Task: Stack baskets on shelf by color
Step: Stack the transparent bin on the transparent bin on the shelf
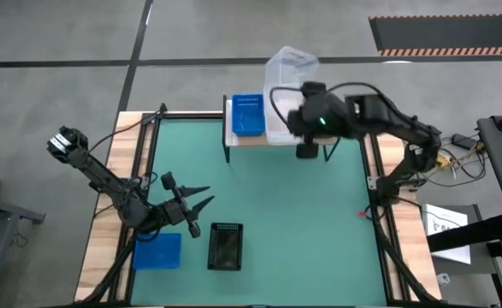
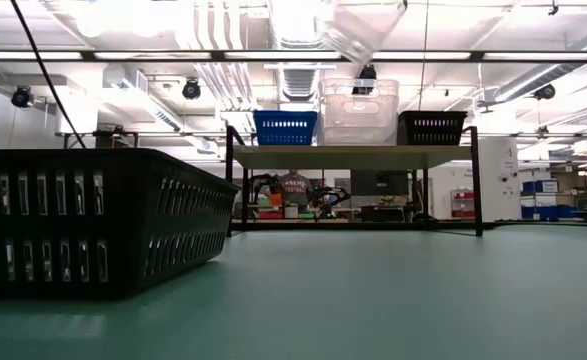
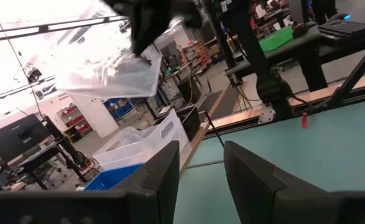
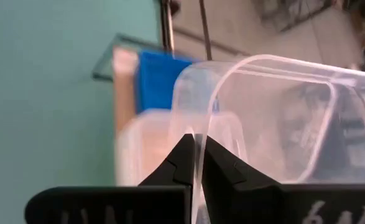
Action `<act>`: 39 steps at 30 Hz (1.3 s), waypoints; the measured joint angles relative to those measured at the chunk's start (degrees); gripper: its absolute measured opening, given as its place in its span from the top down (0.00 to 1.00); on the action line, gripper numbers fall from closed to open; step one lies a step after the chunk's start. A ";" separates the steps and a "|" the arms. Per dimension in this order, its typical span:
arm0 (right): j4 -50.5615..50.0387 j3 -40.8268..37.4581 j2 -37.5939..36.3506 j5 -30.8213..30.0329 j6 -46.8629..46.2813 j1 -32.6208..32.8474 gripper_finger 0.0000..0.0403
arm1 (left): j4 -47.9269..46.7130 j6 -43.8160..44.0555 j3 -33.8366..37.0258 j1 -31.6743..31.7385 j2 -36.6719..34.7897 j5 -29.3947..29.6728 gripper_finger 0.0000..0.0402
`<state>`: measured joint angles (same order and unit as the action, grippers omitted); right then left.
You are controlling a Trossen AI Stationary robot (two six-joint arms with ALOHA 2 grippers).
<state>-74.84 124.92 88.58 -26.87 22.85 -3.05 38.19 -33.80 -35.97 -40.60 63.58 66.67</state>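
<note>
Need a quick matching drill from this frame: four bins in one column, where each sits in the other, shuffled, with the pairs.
Things:
1. clear bin held tilted
2. blue bin with holes
3. black mesh bin
4. solid blue bin

Places:
A. on the green table, beside the left gripper
B. on the shelf, at its left end
C. in the right gripper, above the shelf
D. on the green table, right of the solid blue one

Pairs: 1-C, 2-B, 3-D, 4-A
</note>
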 joint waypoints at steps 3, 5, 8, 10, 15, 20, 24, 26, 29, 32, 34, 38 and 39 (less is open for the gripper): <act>-1.60 -0.17 1.51 3.69 0.79 -5.32 0.98 | 0.00 0.06 0.02 0.00 0.01 0.00 0.72; -3.29 -0.21 2.82 5.53 0.76 -8.12 0.98 | -0.05 0.15 0.02 0.00 0.01 0.01 0.72; -5.75 -0.29 5.08 7.12 1.12 -10.99 0.98 | -0.11 0.15 0.02 0.00 0.01 0.01 0.72; -6.68 -0.35 6.40 8.01 1.51 -12.11 0.98 | -0.14 0.15 0.02 0.00 0.01 0.01 0.72; -7.88 -0.35 8.82 9.28 2.72 -12.91 0.98 | -0.14 0.15 0.02 0.00 0.01 0.01 0.72; -7.86 -0.33 10.05 9.31 3.35 -12.87 0.98 | -0.14 0.15 0.02 0.00 0.01 0.01 0.72; -8.44 -0.33 10.20 9.33 3.32 -12.87 0.98 | -0.14 0.15 0.02 0.00 0.01 0.01 0.72; -8.67 -0.33 10.22 9.33 3.28 -12.85 0.98 | -0.14 0.15 0.02 0.00 0.01 0.01 0.72; -8.93 -0.33 10.03 9.33 3.26 -12.85 0.98 | -0.14 0.16 0.02 0.00 0.01 0.01 0.72; -9.02 -0.33 9.81 9.33 3.30 -12.85 0.98 | -0.14 0.22 0.02 0.00 0.03 0.01 0.72; -9.19 -0.33 9.76 9.33 3.30 -12.85 0.98 | -0.14 0.32 0.02 0.00 0.03 0.01 0.72; -10.93 -0.33 9.76 9.33 4.32 -12.61 0.98 | -0.14 0.35 0.02 0.00 0.03 0.01 0.72; -11.07 -0.33 9.76 9.33 4.65 -12.51 0.98 | -0.14 0.35 0.02 0.00 0.03 0.01 0.72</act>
<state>-85.91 124.60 98.35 -17.54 27.50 -15.57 38.04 -33.45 -35.94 -40.60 63.61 66.67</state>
